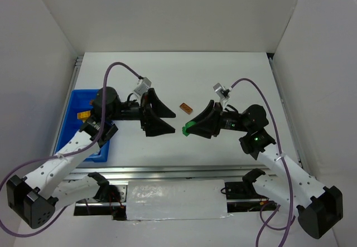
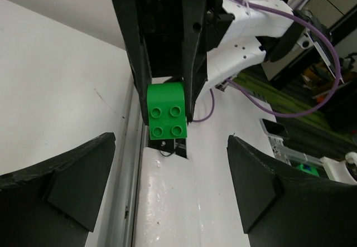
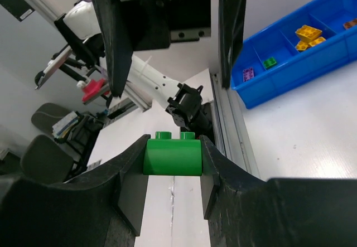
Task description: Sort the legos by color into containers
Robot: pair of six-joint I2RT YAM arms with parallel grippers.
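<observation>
My right gripper is shut on a green lego, held above the table's middle and pointing left. My left gripper is open and empty, facing it from a short way off; the green lego shows between the right gripper's fingers in the left wrist view. A brown-orange lego lies on the table just behind the two grippers. The blue tray sits at the left; in the right wrist view its compartments hold yellow, green and purple legos.
White walls enclose the table on three sides. A metal rail runs along the near edge, with a taped white plate below it. Purple cables loop over both arms.
</observation>
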